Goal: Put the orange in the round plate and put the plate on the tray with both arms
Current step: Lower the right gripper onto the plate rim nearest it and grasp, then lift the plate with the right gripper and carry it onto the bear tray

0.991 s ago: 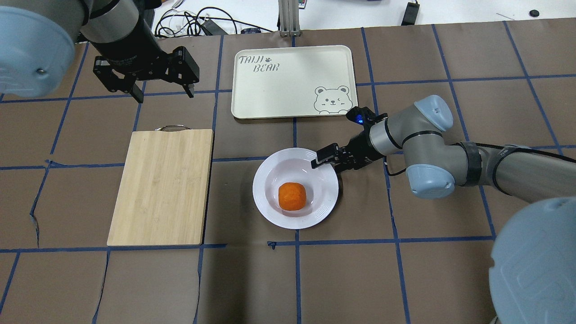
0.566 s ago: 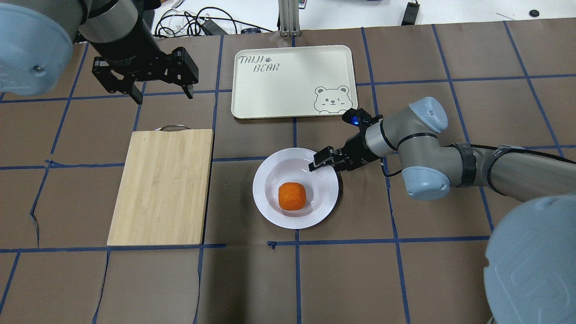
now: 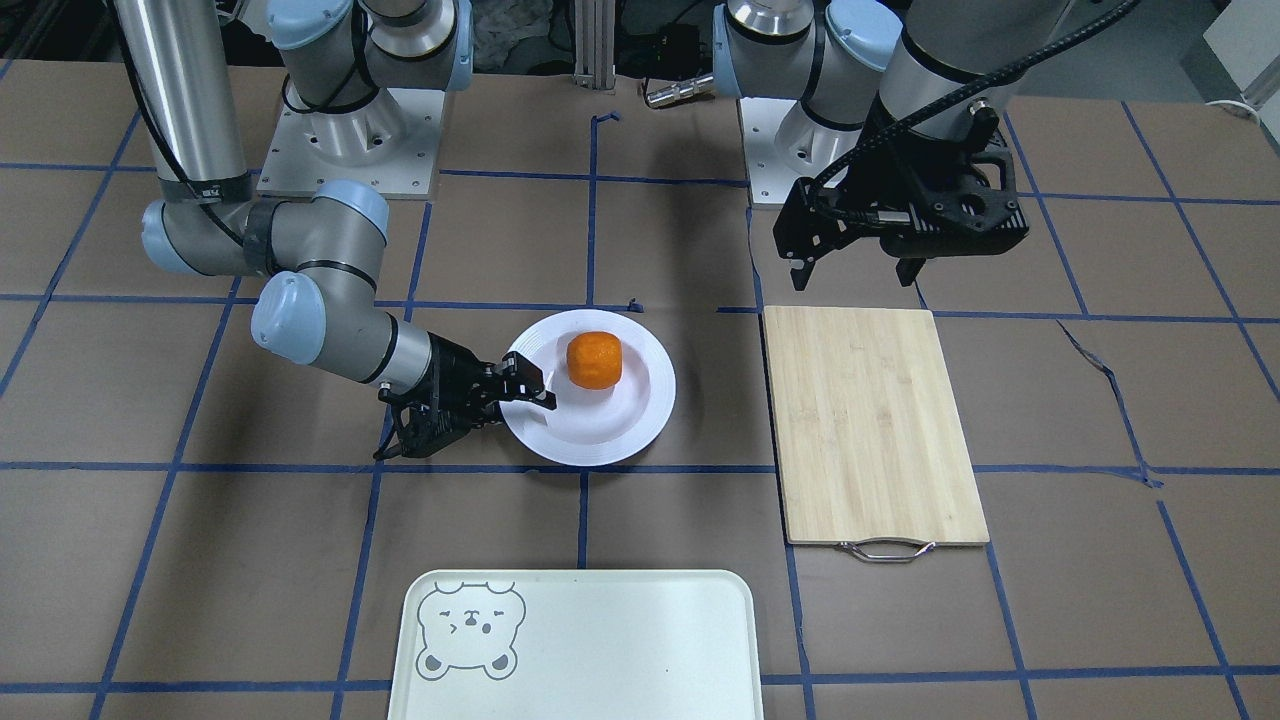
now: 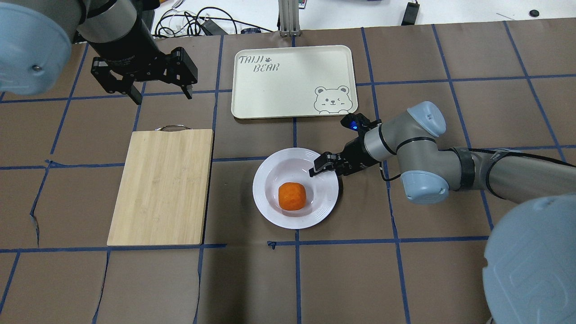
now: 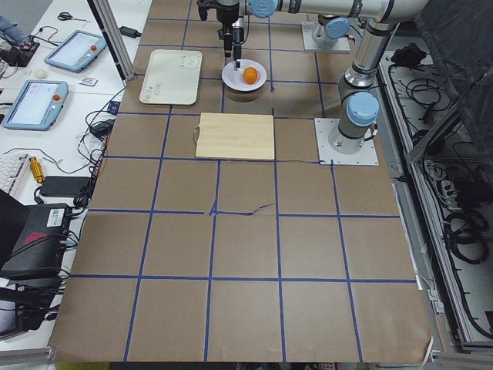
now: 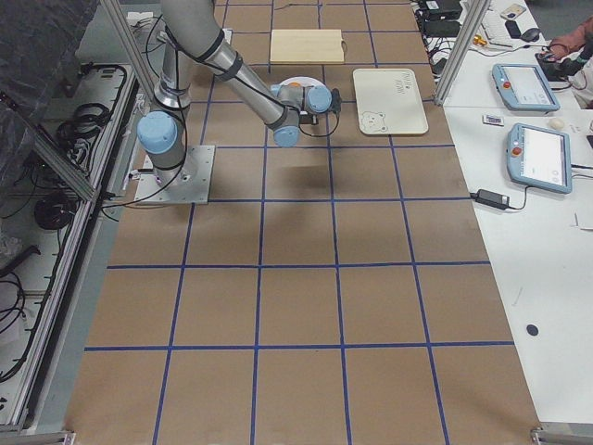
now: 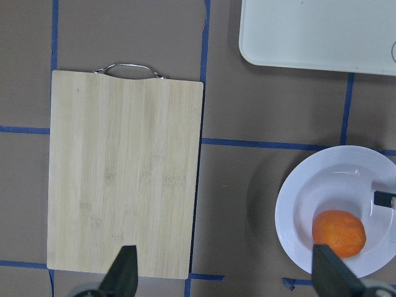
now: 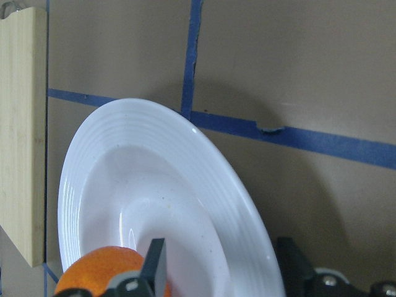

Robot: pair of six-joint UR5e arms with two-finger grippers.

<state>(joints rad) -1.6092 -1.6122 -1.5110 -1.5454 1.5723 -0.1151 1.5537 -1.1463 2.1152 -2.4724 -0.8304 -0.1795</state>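
The orange (image 4: 292, 196) sits in the sunken centre of the white round plate (image 4: 270, 211), which rests on the table in front of the cream tray (image 4: 292, 81). My right gripper (image 4: 321, 170) reaches in low from the right and is open, its fingers straddling the plate's right rim: one finger (image 8: 154, 263) lies over the inside near the orange (image 8: 99, 272), the other outside the rim. The left gripper (image 4: 159, 87) hangs open and holds nothing, high above the table's back left, well apart from the plate (image 7: 297, 204). In the front-facing view the orange (image 3: 593, 360) shows beside the right gripper (image 3: 525, 395).
A bamboo cutting board (image 4: 162, 184) with a metal handle lies left of the plate, under the left gripper's view. Cables (image 4: 198, 22) and a metal post (image 4: 288, 18) sit beyond the table's far edge. The tray holds nothing.
The right gripper has slid left and slightly toward the plate's centre, so its finger reaches further over the rim. Plate and orange have not moved. The left gripper has barely shifted.
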